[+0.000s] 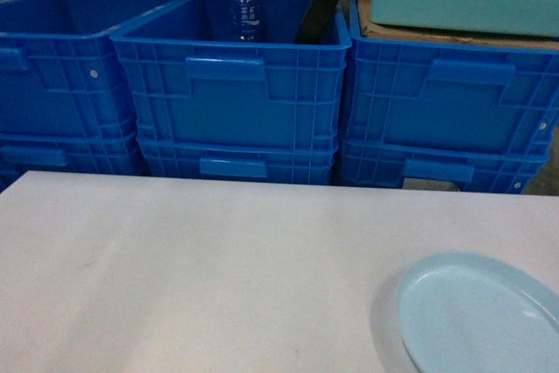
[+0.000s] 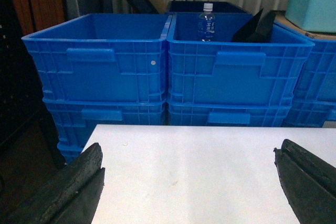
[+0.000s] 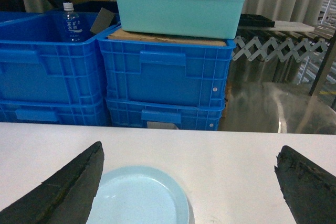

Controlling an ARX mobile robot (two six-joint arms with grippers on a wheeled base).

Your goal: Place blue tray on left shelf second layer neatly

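Pale sky-blue round plastic tray (image 1: 480, 316) lies flat on the white tabletop (image 1: 201, 277), lower right of the head frame. Right gripper (image 3: 189, 192) hovers over it, jaws wide; left gripper (image 2: 189, 187) likewise gapes over bare table. Dark-blue ribbed crates (image 1: 231, 85) stand stacked behind.

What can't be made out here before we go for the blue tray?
- Blue tray: cut off by the head view's bottom and right edges; in the right wrist view the bottom edge and a tool finger hide part of it.
- Bottle label: too small to read.
- Shelf tiers: crates fill the background, so the second layer can't be identified.
- Left tool: only fingertips show.
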